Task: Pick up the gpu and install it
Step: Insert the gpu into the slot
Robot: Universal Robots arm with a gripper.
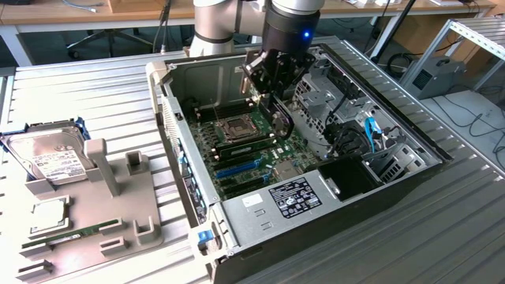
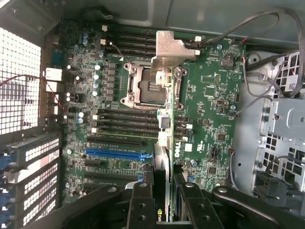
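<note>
One gpu (image 2: pixel 162 164), one hard drive (image 1: pixel 49 158)

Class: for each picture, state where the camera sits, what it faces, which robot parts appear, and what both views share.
Exterior view: off the arm, raised, looking down into the open computer case; arm and gripper show, holding the gpu.
Wrist view: on the wrist, looking along the fingers at the motherboard.
Shared: gpu, motherboard, CPU socket.

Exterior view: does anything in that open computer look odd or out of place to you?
Nothing looks broken or spilled. One odd sight: the fingers hold the gpu on edge above the motherboard, not seated in any slot. The processor socket has no cooler on it.
</note>
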